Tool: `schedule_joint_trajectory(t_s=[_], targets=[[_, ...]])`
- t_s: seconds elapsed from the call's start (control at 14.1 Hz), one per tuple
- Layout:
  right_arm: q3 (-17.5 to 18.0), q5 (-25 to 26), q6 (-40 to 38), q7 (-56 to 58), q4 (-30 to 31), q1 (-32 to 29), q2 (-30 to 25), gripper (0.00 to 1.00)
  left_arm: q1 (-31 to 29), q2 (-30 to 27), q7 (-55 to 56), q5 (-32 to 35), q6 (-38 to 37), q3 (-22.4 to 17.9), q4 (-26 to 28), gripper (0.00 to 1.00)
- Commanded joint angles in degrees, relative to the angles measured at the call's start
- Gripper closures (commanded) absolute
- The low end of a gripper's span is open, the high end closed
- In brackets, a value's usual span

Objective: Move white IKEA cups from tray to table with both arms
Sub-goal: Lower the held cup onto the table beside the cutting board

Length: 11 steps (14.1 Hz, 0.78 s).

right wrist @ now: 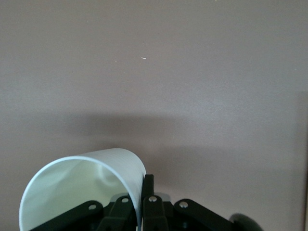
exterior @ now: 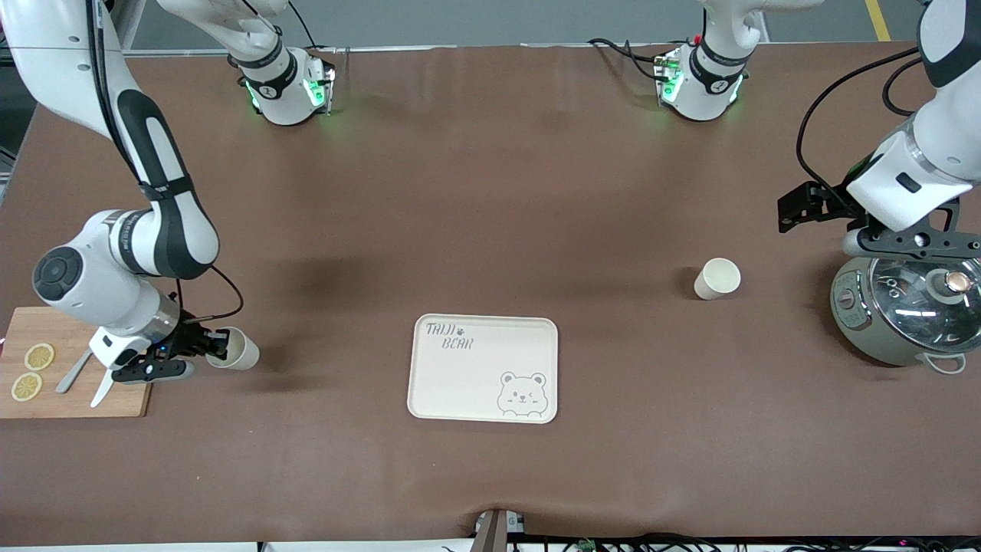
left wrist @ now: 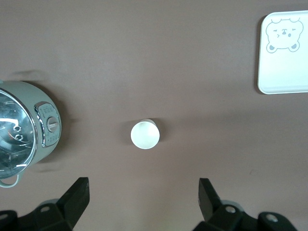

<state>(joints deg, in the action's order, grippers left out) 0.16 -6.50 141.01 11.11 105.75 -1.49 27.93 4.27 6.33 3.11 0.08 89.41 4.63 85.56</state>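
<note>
Brown table under both arms, bases along the edge farthest from the front camera. Right arm bent down at its end of the table, wrist low and turned sideways; right gripper pinched on the rim wall of a cup, one finger outside the wall, the other inside and seen through the open mouth. Held cup tilted, mouth toward the wrist camera, just beside a wooden board carrying two lemon slices and a knife. Left arm raised at its own end, wrist above a grey-green pot with glass lid; left gripper spread wide, holding nothing, fingers seen high above the table. Second cup upright on the table, between pot and tray, well apart from both, lined up with the gap between the spread fingers in the left wrist view but well below them. Tray near mid-table, closer to the front camera than both cups, printed "TAIJI BEAR" in one corner, bear face drawn in the corner diagonal to it. Tray holds no cup.
</note>
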Motion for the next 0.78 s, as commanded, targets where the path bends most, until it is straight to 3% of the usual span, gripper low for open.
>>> schedule_joint_trajectory(t_s=[0.0,0.71], targets=[[0.1,-1.3,3.1,1.1,1.6,0.1,0.5,1.0,0.7,0.4,0.4,-0.7,-0.2,-0.9,-1.5,0.0],[0.6,-1.3,9.9,1.2,1.6,0.3,5.0,1.0,0.4,0.5,-1.1,0.4,-0.2,-0.9,-1.5,0.0]])
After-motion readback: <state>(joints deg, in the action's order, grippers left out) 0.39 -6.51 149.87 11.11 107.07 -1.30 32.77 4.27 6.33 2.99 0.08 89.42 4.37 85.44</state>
